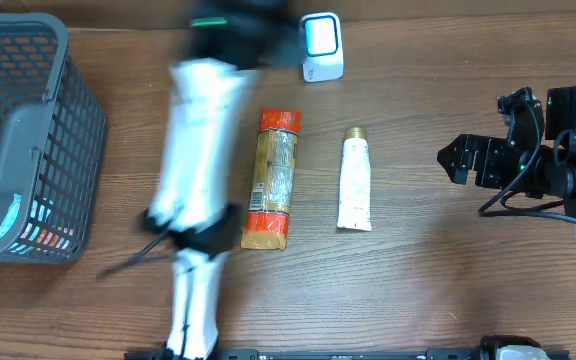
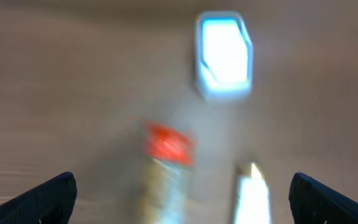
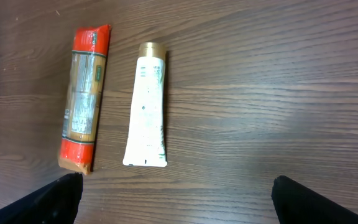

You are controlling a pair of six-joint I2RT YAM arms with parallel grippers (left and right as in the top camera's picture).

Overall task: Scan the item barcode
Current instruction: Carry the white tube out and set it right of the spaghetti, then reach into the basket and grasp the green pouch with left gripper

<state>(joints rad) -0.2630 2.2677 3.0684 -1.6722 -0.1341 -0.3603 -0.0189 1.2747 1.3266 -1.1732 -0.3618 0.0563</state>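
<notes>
Overhead: high above, looks straight down on whole table [image 1: 418, 290]. Left wrist: low, blurred, faces forward toward scanner [image 2: 224, 56]. Right wrist: looks down from nearer. All three share packet [image 3: 84, 99] and tube [image 3: 148, 106]. Scanner also in overhead.

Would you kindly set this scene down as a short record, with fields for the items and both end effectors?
table: brown wood grain
scanner: white, blue screen lit, at the far edge
packet: long, orange ends, lying flat near the centre
tube: white, gold cap, lying flat beside the packet, not touching it
basket: grey mesh, at the left; contents unclear
left end effector: open, nothing between its fingers, view blurred
right end effector: open, empty, off to the tube's right
</notes>
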